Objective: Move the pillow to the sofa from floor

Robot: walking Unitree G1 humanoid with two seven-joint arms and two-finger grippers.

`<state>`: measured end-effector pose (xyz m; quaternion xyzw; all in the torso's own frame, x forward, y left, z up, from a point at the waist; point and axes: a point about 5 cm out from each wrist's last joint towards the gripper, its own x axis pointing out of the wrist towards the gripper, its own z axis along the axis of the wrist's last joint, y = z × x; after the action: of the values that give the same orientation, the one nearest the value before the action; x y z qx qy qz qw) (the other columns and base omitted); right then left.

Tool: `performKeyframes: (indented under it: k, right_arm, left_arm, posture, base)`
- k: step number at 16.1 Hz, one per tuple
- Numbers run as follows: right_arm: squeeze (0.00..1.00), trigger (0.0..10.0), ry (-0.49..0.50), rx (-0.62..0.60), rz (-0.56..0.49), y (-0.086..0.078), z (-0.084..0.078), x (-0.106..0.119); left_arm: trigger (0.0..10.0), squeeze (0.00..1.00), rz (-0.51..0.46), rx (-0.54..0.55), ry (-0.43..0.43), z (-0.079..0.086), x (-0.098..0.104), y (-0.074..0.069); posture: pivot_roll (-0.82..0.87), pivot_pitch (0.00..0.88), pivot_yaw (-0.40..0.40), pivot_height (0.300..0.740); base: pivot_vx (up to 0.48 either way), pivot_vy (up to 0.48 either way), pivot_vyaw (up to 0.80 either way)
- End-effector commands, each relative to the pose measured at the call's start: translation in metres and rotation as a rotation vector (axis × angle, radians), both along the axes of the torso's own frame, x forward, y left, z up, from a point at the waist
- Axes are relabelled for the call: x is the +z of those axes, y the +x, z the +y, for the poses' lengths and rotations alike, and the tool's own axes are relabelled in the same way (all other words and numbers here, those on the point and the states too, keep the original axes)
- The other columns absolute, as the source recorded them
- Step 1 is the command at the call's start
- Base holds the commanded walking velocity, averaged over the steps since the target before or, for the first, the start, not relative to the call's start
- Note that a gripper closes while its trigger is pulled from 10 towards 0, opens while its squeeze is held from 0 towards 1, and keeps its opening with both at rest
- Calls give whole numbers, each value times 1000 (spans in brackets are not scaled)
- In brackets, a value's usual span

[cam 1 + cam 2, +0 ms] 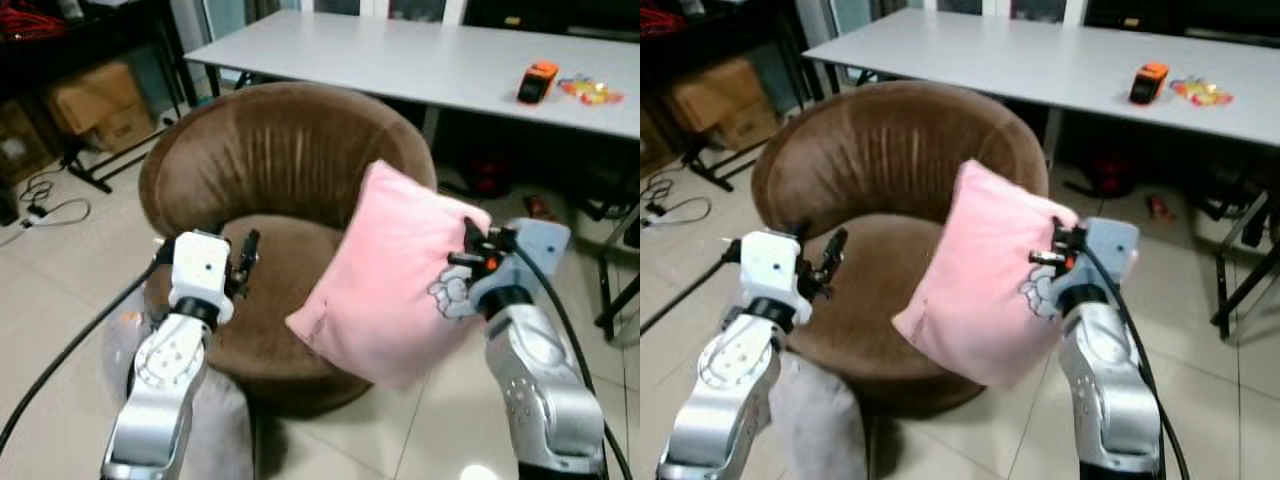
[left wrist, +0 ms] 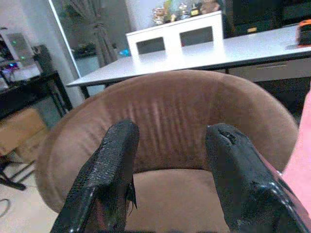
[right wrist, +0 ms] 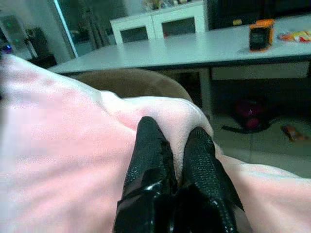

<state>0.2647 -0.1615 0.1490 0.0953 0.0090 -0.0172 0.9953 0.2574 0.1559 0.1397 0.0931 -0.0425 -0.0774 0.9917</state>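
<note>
A pink pillow (image 1: 395, 280) with a small cartoon print hangs tilted over the front right edge of the round brown sofa chair (image 1: 270, 160). My right gripper (image 1: 468, 238) is shut on the pillow's upper right corner, its fingers (image 3: 150, 155) pinching a fold of the pink fabric (image 3: 68, 160). My left gripper (image 1: 246, 262) is open, with nothing between its fingers (image 2: 116, 165), and hovers above the left part of the chair's seat (image 2: 180, 199), apart from the pillow.
A long white table (image 1: 420, 60) with an orange device (image 1: 538, 80) stands behind the chair. Cardboard boxes (image 1: 95, 100) and cables (image 1: 45, 200) lie at the left. A grey cloth (image 1: 820, 420) lies on the tiled floor by the chair's front.
</note>
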Motion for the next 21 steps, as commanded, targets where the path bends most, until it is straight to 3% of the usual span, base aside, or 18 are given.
performKeyframes:
  k: [1, 10, 16, 21]
  right_arm:
    - [0, 10000, 9, 34, -50, 1, 10, 10]
    - [0, 10000, 6, 47, -68, 5, 13, 13]
    - [0, 10000, -9, 125, -97, 7, 21, 18]
    - [0, 10000, -16, 109, -97, 11, 17, 18]
  left_arm:
    - [10000, 0, 0, 31, 11, 10, 1, -1]
    - [10000, 0, -2, 30, 11, 9, 1, 1]
    - [10000, 0, -4, 34, 10, 10, 2, 1]
    - [10000, 0, -6, 37, 9, 9, 1, 1]
  posture:
    - [-106, 0, 48, 740]
    - [-101, 0, 44, 740]
    - [-98, 0, 40, 740]
    - [-95, 0, 34, 740]
  base:
    - [289, 0, 0]
    - [288, 0, 0]
    - [289, 0, 0]
    - [289, 0, 439]
